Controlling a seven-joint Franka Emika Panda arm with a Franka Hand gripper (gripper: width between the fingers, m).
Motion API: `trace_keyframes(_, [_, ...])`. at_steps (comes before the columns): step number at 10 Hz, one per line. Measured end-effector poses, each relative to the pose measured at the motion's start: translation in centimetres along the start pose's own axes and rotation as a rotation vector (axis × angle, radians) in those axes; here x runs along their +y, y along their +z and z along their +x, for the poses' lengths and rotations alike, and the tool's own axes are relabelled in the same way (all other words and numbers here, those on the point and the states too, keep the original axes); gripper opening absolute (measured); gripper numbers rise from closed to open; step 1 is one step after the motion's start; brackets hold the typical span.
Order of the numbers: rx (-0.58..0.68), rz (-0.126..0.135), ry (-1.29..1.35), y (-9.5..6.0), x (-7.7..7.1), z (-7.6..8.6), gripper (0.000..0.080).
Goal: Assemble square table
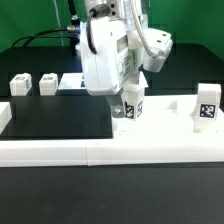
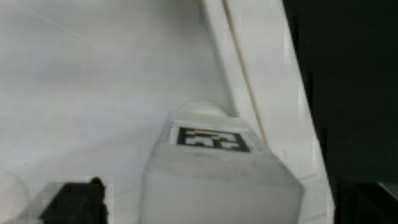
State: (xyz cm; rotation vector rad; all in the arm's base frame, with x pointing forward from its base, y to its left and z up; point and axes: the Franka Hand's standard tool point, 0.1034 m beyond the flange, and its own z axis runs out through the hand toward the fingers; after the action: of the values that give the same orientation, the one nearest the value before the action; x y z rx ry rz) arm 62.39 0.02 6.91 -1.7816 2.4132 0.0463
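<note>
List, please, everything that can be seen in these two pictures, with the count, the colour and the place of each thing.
table top slab: one, white, flat on the table at the exterior view's right, behind the front rail.
legs: four, white with black-and-white tags; two at the rear on the exterior view's left, one upright at the slab's right end, one upright under the end effector.
border rails: white, along the table's front and the exterior view's left side.
marker board: one, white, flat, at the rear beside the two legs.
table: one, black.
arm: one, white, centre.
end effector: one, low over a leg; open or shut cannot be told.
</note>
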Motion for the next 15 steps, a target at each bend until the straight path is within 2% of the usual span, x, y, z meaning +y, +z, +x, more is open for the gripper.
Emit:
trace_keyframes(1, [-0.001,0.006,0.001,0.1,0.0,0.0,0.0648])
trace_keyframes(2, [0.006,0.001,-0.235,0.1,0.1,-0.4,0.0649])
trace_keyframes(4, [-0.008,-0.022,-0.484,0.2,0.5,-1.1,0.0649])
trace_keyframes(8, [-0.007,-0.027,-0.569,0.2,0.6,-1.1,0.0649])
trace_keyframes(9, [-0.004,-0.067,-0.862,0.4,0.9,-1.3,0.0649])
trace_keyframes(10, [-0.010,-0.075,-0.974,0.4,0.7,-1.4,0.0649])
trace_keyframes(13, [-0.011,-0.074,-0.959,0.5,0.7,-1.5,0.0619])
trace_keyframes(15, [-0.013,-0.089,-0.914,0.7,1.1,-1.1,0.0284])
